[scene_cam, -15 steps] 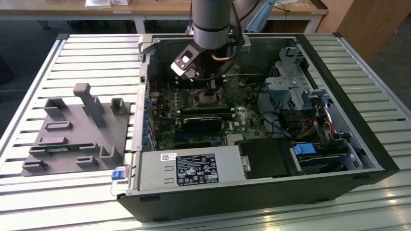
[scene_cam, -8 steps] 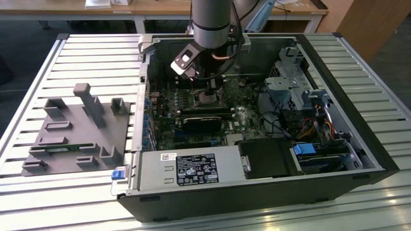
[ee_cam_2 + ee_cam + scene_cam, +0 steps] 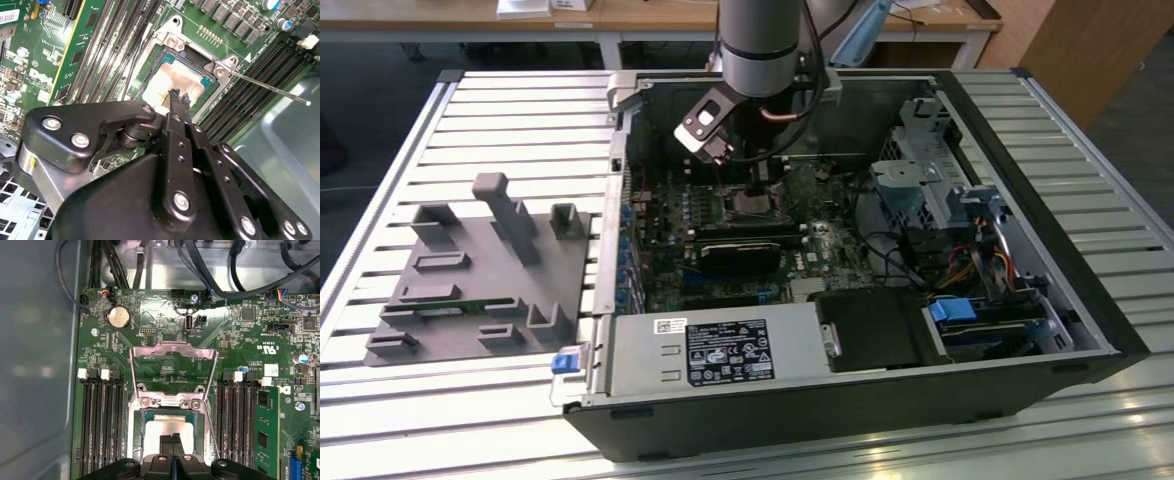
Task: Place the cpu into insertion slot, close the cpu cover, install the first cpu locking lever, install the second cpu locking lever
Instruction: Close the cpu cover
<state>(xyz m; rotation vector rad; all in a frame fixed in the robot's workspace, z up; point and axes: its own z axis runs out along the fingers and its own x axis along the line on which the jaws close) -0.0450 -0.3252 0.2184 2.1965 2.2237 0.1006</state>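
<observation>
One step of the four looks finished: the cpu (image 3: 165, 422) lies flat inside the insertion slot (image 3: 170, 42), its silvery top framed by the slot's silver rim in both wrist views. The cpu cover (image 3: 172, 349) is not closed. It stands swung back off the slot on its hinge, and green motherboard (image 3: 150, 315) shows through its square cut-out. One locking lever (image 3: 270, 88) is a thin rod sticking out free from a corner of the slot, across the memory slots (image 3: 240, 100), so I judge it unlatched. A second thin wire seems to run along the slot's other side, but it is too faint to trace, and I cannot tell how it sits. By my reading three steps are left: the cover and both levers. The tool (image 3: 179, 96) has its fingers drawn narrow, pressed together with nothing between them. Their tips sit at the middle of the chip's top, though whether they touch it I cannot tell. In the exterior view the arm hangs over the open computer case (image 3: 761, 410), with the slot beneath it in the far part of the board, toward the exterior view's left. The case lies on a slatted bench (image 3: 507, 120), and a grey holder tray (image 3: 467, 280) stands just beside it on the exterior view's left.
</observation>
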